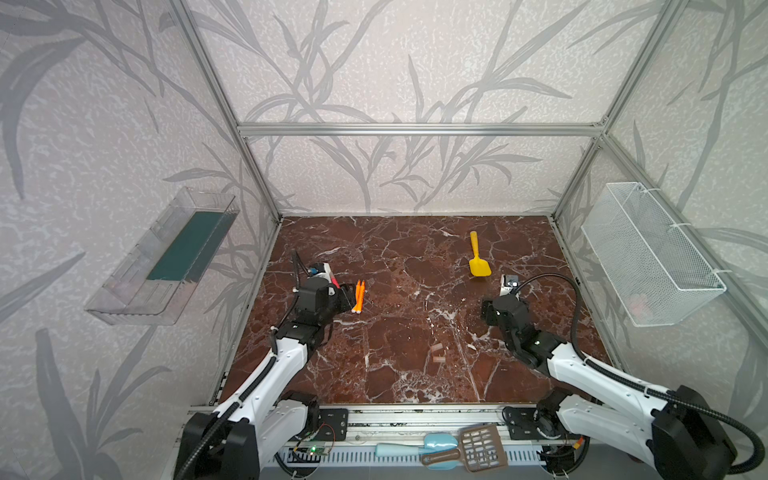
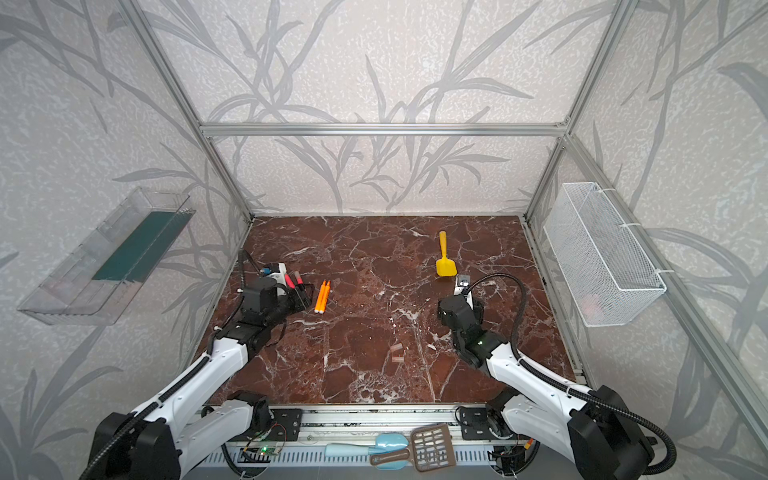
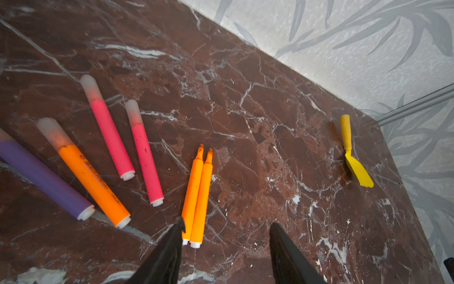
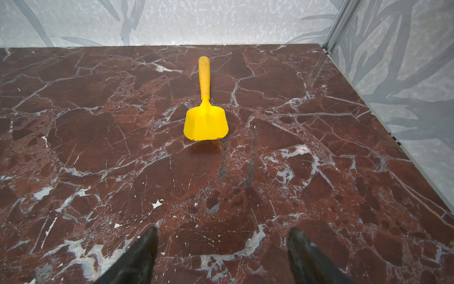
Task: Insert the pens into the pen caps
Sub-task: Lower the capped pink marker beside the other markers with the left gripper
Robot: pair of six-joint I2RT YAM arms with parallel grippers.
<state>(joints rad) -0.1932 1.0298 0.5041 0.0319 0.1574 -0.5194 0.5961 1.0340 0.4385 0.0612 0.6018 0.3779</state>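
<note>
Left jaws stand spread with nothing between them. In the left wrist view one black finger [image 3: 167,255] overlaps the white end of the nearer of two uncapped orange pens [image 3: 196,194], though whether it touches cannot be told. The second finger [image 3: 286,253] hangs over bare desk [image 3: 258,110]. Those two pens lie side by side, touching along their length, with bare tips toward the back wall and white ends toward the front. They show in both top views [image 1: 359,296] [image 2: 323,296], just beside the left jaws. Further out in the left wrist view lie four pens that already wear translucent caps: a purple pen [image 3: 44,177], a capped orange pen [image 3: 93,182] just beside it, and two pink pens [image 3: 110,137] [image 3: 146,157]. In a top view the pink pens [image 2: 291,280] peek out past the left wrist. Two loose caps [image 1: 436,348] [image 1: 438,358] rest just beside one another near the front middle of the dark red marble desk, well apart from the pens; they show again in a top view [image 2: 397,352]. Right jaws are also spread and empty, their fingers [image 4: 140,255] low over the desk on the right side. A yellow toy shovel [image 4: 205,120] lies ahead of them, blade toward the jaws and handle toward the back wall, and it is seen in both top views [image 1: 478,262] [image 2: 445,262].
</note>
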